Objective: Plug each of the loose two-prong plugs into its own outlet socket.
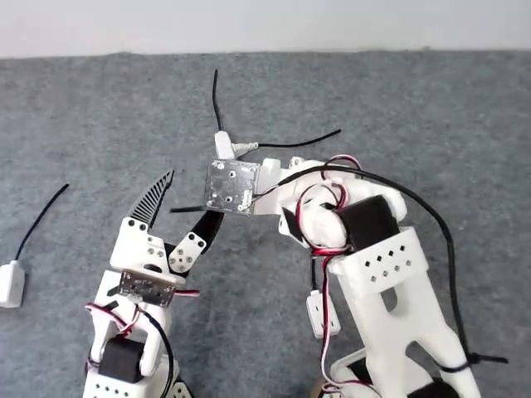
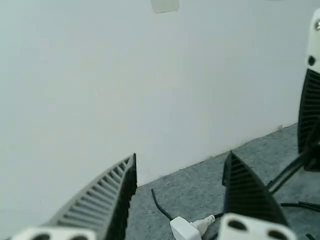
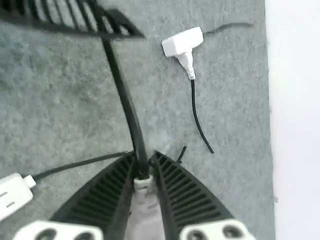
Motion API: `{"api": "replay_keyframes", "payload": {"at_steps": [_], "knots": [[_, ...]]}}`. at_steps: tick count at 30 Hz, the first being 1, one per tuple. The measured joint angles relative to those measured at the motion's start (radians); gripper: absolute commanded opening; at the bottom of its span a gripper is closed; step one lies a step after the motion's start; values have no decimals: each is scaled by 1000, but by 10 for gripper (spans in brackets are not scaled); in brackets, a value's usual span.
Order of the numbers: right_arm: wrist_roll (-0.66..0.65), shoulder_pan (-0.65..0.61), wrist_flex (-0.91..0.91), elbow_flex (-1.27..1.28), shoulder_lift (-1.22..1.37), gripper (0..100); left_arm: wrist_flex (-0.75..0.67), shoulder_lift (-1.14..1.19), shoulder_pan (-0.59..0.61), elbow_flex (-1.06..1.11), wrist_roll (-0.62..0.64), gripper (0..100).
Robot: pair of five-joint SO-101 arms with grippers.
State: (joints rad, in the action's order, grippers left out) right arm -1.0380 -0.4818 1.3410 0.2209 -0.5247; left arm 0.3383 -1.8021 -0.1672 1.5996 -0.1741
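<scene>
Plug (image 3: 141, 186), white with black cord, clamped between right gripper (image 3: 144, 155) fingers over grey surface (image 3: 60, 100); left gripper (image 2: 181, 159) nearby, fingers spread wide, holding nothing.

text: none legible | labels: none | numbers: none | signs: none

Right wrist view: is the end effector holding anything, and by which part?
The right end effector is shut on a white plug, pinched at its cord end; the black cord runs out past the fingertips.
</scene>
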Motion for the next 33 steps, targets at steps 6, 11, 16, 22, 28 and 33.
{"api": "replay_keyframes", "payload": {"at_steps": [6, 11, 16, 22, 28, 33], "knots": [[37, 5, 0, -2, 0, 9, 0, 0, 0, 0, -2, 272], [40, 0, 0, -9, 0, 9, 0, 0, -28, 0, -2, 272], [68, 0, 0, -89, 0, 9, 40, 0, -57, 0, -2, 272], [133, -51, 0, -247, 0, 9, 41, 0, -63, 0, -2, 272], [190, -114, 0, -336, 0, 9, 84, 0, -141, -35, -2, 272], [193, -195, 5, -384, -17, 9, 149, 0, -293, -124, -57, 272]]}}
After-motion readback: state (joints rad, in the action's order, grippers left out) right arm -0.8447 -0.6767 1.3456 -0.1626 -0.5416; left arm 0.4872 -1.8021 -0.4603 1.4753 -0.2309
